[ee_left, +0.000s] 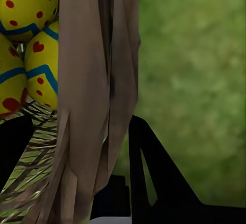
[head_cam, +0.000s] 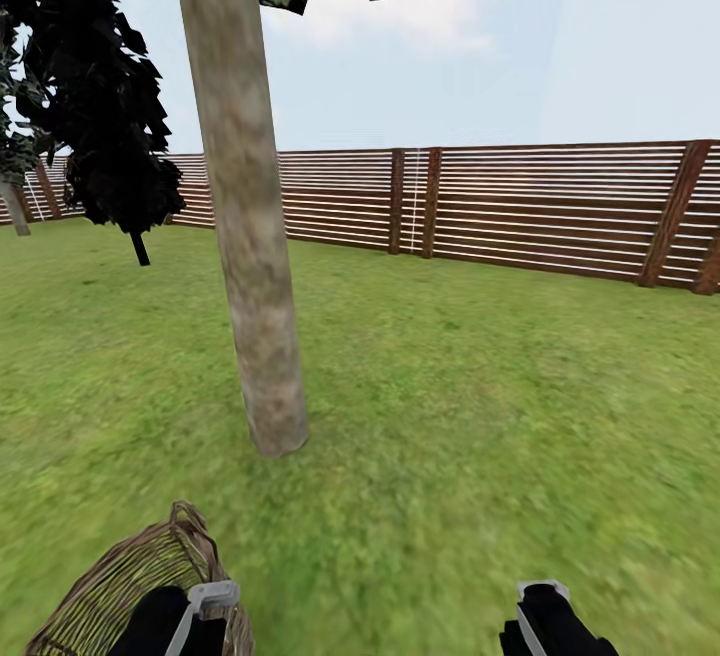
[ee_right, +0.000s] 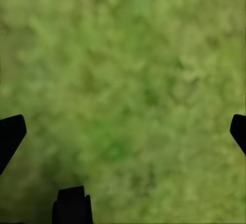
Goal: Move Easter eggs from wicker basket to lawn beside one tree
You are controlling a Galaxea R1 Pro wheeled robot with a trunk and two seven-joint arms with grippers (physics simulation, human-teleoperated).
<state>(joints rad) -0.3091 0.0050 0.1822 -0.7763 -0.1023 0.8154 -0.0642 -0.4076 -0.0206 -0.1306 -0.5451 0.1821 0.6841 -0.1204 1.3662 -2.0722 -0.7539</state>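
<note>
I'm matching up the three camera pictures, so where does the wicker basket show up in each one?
Head view: the wicker basket sits at the bottom left, by the left arm, near the tree.
Left wrist view: its rim runs up the middle, with Easter eggs inside.
Right wrist view: not in it, just grass.
Shared landmark: the lawn.

Fenced garden: lawn [head_cam: 480, 386], tree [head_cam: 250, 236], slat fence [head_cam: 540, 206].

Open-weave wicker basket [head_cam: 120, 586] — rough, matt, glossy-smooth Easter eggs [ee_left: 31, 34], wooden slat fence [head_cam: 540, 206], rough-barked tree [head_cam: 250, 236]
</note>
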